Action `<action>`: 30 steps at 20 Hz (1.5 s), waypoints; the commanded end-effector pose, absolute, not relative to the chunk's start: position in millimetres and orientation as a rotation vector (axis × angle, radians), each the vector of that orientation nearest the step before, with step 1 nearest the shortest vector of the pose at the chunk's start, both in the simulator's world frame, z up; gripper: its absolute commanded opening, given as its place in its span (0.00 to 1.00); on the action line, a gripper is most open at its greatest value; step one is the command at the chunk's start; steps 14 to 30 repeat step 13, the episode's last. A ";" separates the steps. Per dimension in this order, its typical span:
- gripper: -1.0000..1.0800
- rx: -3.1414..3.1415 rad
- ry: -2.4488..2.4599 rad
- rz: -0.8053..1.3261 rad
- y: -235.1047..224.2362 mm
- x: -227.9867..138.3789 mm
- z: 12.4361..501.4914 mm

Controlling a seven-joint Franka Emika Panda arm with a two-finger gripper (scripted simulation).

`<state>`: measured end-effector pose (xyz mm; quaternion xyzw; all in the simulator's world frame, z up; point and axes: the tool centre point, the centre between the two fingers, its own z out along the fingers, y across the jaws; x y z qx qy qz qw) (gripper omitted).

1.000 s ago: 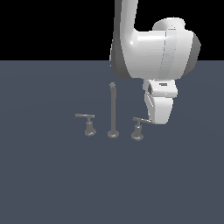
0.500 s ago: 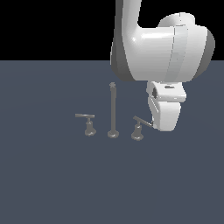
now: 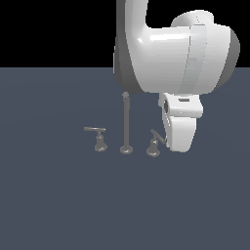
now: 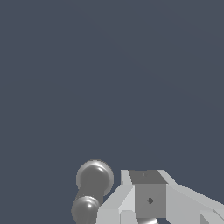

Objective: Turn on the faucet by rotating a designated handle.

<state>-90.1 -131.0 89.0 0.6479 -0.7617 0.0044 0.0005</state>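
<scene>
**Arm closing in on the handle beside the spout post**

We are seeing the arm (image 3: 171, 53) looming larger than 1 second ago and sitting lower, its white bulk now filling more of the exterior view. The handle's bar is now tilting down towards the gripper rather than lying level, which we are reading as the lever beginning to rotate under a push, so the turning step looks to be under way rather than finished.

The floor (image 3: 58, 205) is spreading out as 1 flat, unmarked slate-blue plane, with only plain black beyond its far edge.

The faucet (image 3: 126, 122) is standing on that plane as 3 separate pieces, its spout post in the middle. The gripper (image 3: 168, 144) is hanging just beside the post, on the exterior view's right; we cannot tell how wide its fingers are standing, since the wrist casing is hiding them.

The handle (image 3: 155, 141) is sitting between the post and the gripper, apparently touching the gripper. The twin lever (image 3: 96, 137) is resting level on the post's other side.
</scene>
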 end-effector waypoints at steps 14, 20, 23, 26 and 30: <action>0.00 2.080 -2.355 0.000 -65.8 -79.4 89.4; 0.00 2.080 -2.355 0.000 -65.8 -79.4 89.4; 0.00 2.080 -2.355 0.000 -65.8 -79.4 89.4; 0.00 2.080 -2.355 0.000 -65.8 -79.4 89.4; 0.00 2.080 -2.355 0.000 -65.8 -79.4 89.4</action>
